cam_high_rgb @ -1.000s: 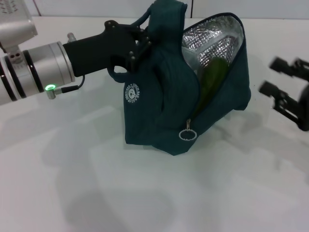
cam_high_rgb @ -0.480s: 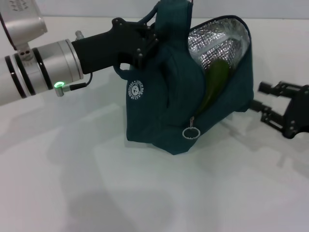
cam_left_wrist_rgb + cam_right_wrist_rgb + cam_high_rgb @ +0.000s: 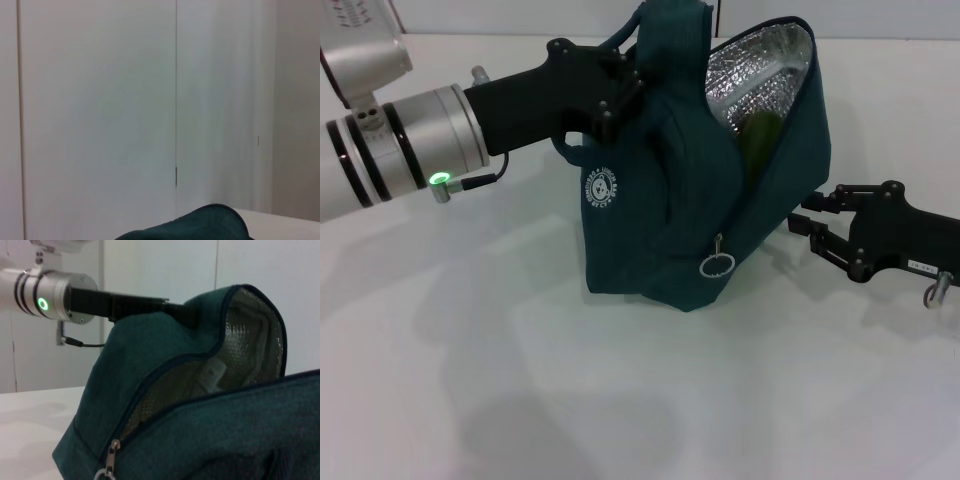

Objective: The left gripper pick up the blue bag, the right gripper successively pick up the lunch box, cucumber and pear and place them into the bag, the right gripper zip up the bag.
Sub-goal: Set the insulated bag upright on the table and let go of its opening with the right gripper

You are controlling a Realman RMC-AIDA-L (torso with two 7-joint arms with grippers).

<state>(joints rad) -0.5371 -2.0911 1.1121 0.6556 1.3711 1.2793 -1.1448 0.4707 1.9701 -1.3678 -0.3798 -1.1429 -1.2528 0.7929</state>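
The blue bag (image 3: 660, 210) stands tilted on the white table, its mouth open and the silver lining (image 3: 760, 75) showing. The cucumber (image 3: 758, 135) lies inside, partly hidden. My left gripper (image 3: 620, 85) is shut on the bag's fabric at the top and holds it up. My right gripper (image 3: 808, 216) is open and empty, low beside the bag's right side. The ring zip pull (image 3: 716, 265) hangs at the low front end of the zip. In the right wrist view the bag (image 3: 200, 440) fills the picture, with the zip pull (image 3: 107, 472) low. The lunch box and pear are out of sight.
The white table (image 3: 520, 380) stretches in front of and left of the bag. A white panelled wall (image 3: 100, 100) stands behind. The left arm (image 3: 50, 295) shows beyond the bag in the right wrist view. A strip of bag fabric (image 3: 200, 227) shows in the left wrist view.
My right gripper has moved left from the table's right edge to the bag's right side. The left gripper still holds the bag, which shifted only slightly.
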